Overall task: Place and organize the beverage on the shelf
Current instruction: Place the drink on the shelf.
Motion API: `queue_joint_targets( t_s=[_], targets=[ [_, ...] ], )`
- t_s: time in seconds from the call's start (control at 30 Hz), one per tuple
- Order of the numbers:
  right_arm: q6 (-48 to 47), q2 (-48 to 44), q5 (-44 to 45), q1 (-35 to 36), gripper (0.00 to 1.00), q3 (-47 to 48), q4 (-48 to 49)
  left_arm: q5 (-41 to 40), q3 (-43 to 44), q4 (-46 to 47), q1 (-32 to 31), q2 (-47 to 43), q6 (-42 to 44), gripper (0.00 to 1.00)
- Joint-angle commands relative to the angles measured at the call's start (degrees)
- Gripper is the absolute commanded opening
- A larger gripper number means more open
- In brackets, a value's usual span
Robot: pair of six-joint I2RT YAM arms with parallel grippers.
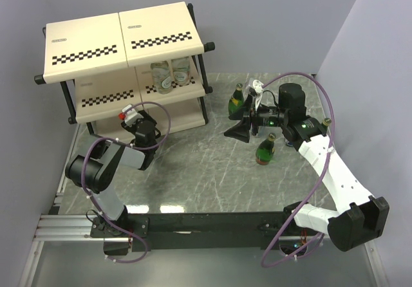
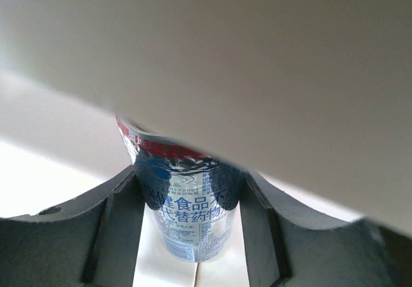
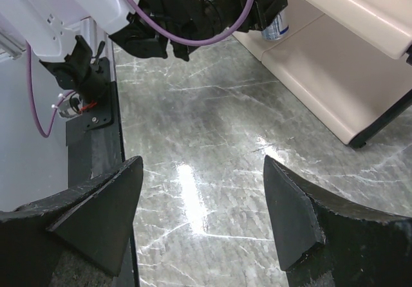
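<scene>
The shelf (image 1: 122,33) stands at the far left. Two short clear bottles (image 1: 170,74) are on its middle tier. My left gripper (image 1: 137,123) reaches into the bottom tier and is half open around a blue-silver can (image 2: 190,203) that stands upright on the cream panel (image 2: 212,271). The can also shows in the right wrist view (image 3: 274,24). Green bottles stand on the table at the far middle (image 1: 237,98), at the middle right (image 1: 265,150), and one (image 1: 326,124) is partly hidden behind the right arm. My right gripper (image 1: 239,131) is open and empty above the table (image 3: 203,165).
The grey marble table (image 1: 206,171) has a black rail (image 1: 212,224) along its near edge. The shelf's upper panel (image 2: 257,62) hangs close above my left gripper. A grey wall stands to the right. The shelf's black frame leg (image 3: 380,123) is near my right gripper.
</scene>
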Motion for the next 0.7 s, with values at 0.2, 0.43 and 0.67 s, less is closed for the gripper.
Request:
queue_joint_targets(
  t_s=[0.2,0.43,0.67],
  targets=[
    [-0.04,-1.75,-1.07,-0.42,0.81,0.24,1.65,-0.33,1.67,1.15,-0.41,-2.68,-1.13,0.65],
    [-0.12,-1.83,-1.15,-0.51,0.81,0.32,1.56,-0.51,1.58,0.80,-0.59,-2.77,-1.22,0.67],
    [-0.30,-1.75,-0.89,-0.51,0.81,0.32,1.56,-0.33,0.96,0.71,-0.76,-3.29,-1.30,0.77]
  ],
)
